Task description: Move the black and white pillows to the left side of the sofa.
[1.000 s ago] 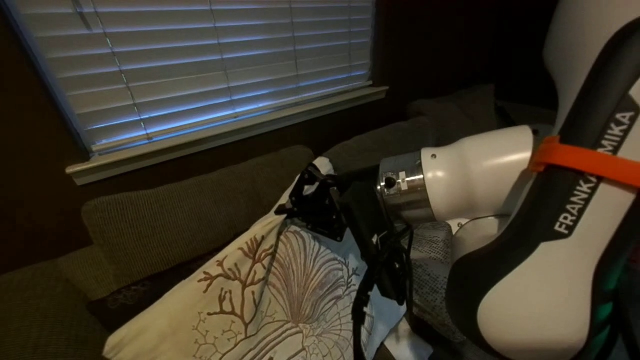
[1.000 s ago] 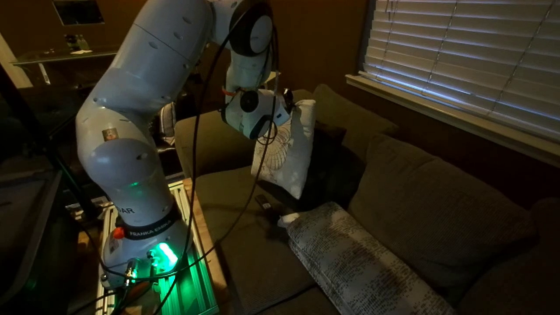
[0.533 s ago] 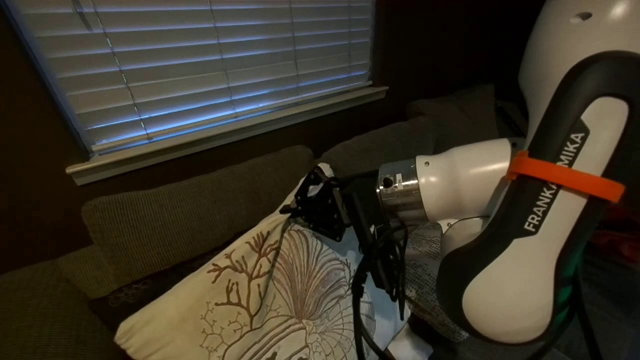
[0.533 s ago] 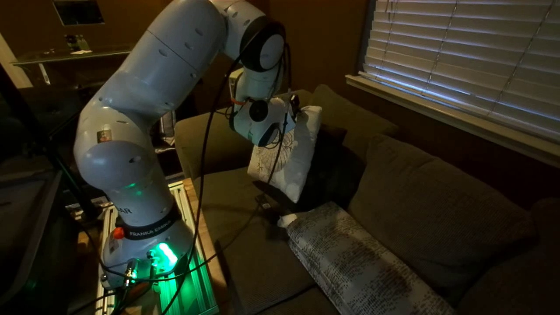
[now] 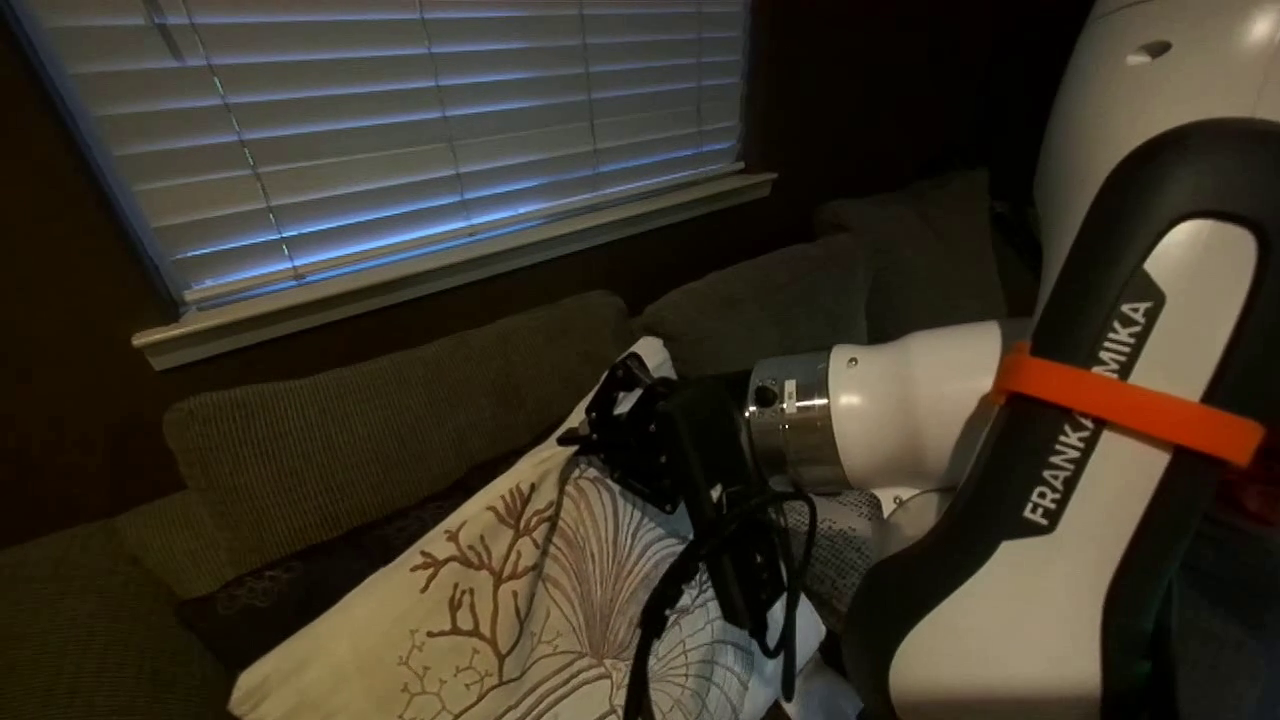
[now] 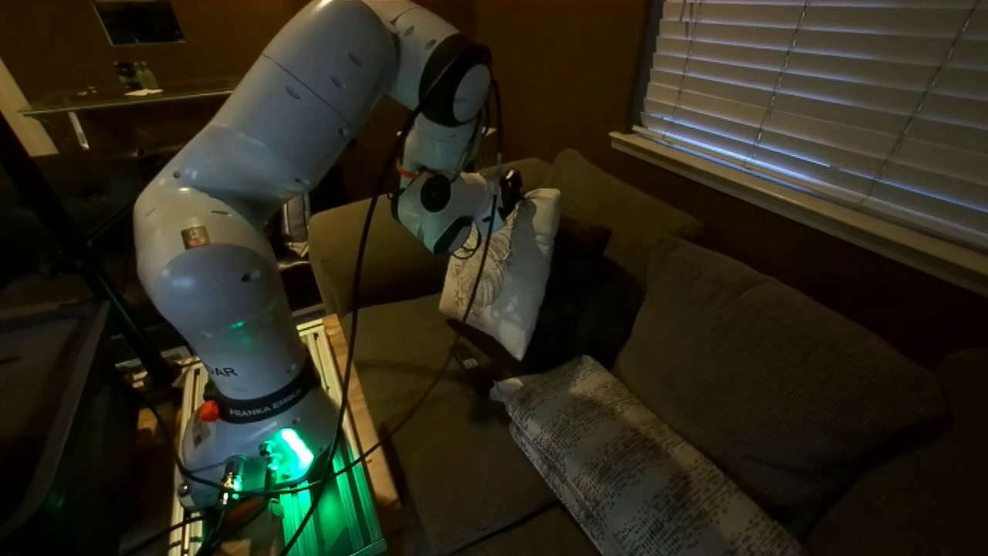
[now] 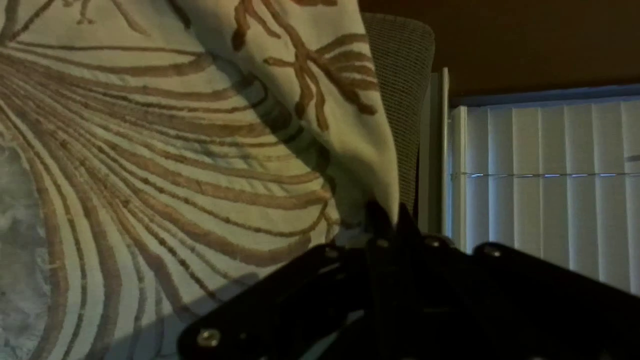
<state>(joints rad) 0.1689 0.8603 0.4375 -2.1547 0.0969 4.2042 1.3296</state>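
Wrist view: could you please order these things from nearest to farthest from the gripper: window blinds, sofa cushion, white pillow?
1. White pillow: held in the gripper, picture left.
2. Sofa cushion: behind the pillow's right edge.
3. Window blinds: picture right, beyond the cushion.

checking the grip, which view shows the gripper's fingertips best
The wrist view: both fingertips show close up, the edge of the white pillow between them. Both exterior views show the gripper smaller, its tips hard to make out.

Olive-brown sofa (image 6: 451,471), on it a pale dotted pillow (image 6: 641,455), dark pillow (image 6: 583,309), possibly a remote (image 6: 465,357)
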